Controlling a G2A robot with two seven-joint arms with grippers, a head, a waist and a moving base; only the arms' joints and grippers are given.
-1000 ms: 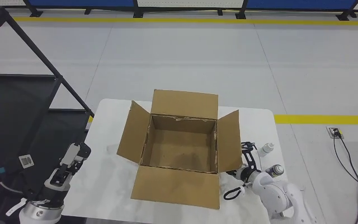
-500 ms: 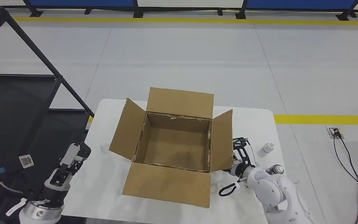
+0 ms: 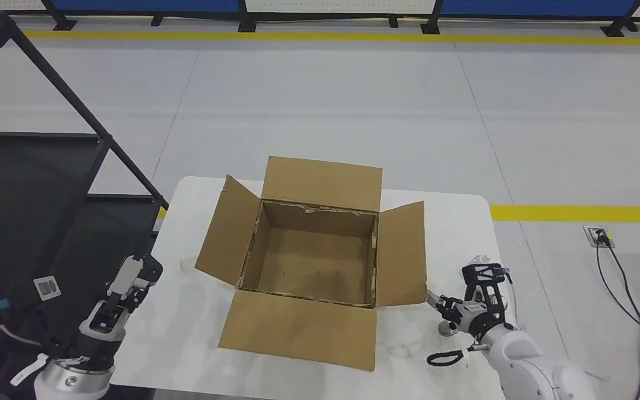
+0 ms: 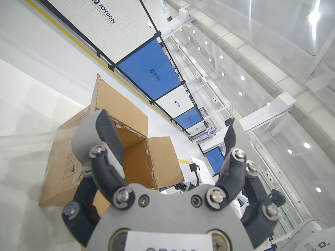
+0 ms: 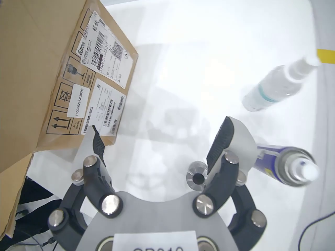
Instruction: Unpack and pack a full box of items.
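An open cardboard box (image 3: 312,262) stands mid-table with all its flaps spread; its inside looks empty. My right gripper (image 3: 465,288) is open just right of the box's right flap (image 5: 99,79), low over the table. Beside it in the right wrist view lie a clear white-capped bottle (image 5: 274,90) and a purple spray can (image 5: 285,163), the can close to one finger of the open right gripper (image 5: 159,139). My left gripper (image 3: 138,268) is open off the table's left edge, away from the box (image 4: 125,152), nothing between the left gripper (image 4: 167,129) fingers.
A black loop (image 3: 445,357) hangs from the right gripper's wrist. A dark frame (image 3: 60,200) stands left of the table. Bare table surface runs between the right flap and the bottles.
The box first slid a little left under the right gripper's push on its right flap. The right gripper then drew back right toward the bottles, and the flap swung outward. Left arm unchanged.
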